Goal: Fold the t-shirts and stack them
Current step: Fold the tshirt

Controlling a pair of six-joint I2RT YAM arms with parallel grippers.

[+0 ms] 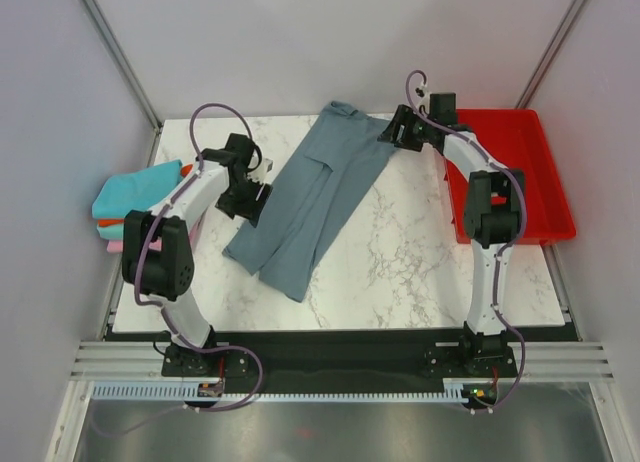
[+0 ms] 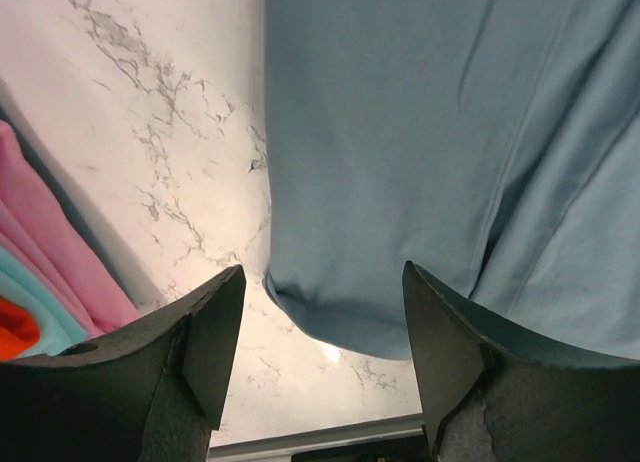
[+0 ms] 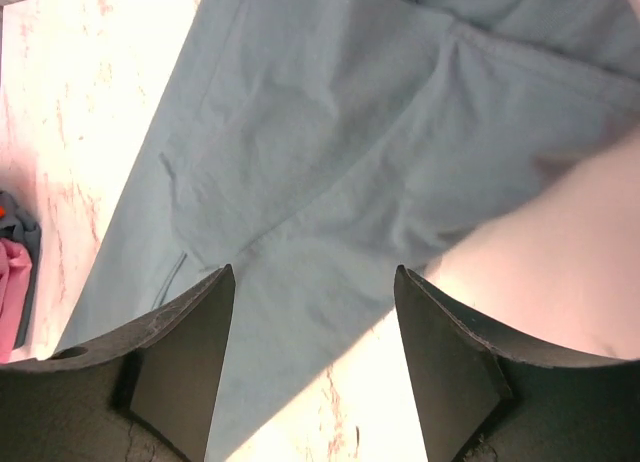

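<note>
From above, your slate grey-blue cloth trousers lie diagonally on the white marbled table (image 1: 400,272). Left wrist: left gripper (image 2: 322,272) over their edge, jaws apart. Right wrist: right gripper (image 3: 312,272) likewise. Pinching one layer could drag them askew.

Robot lab cell: white marble-patterned tabletop (image 1: 400,272) boxed in by plain pale wall panels (image 1: 300,42) (silver aluminium rails (image 1: 110,362) along its near edge).
</note>
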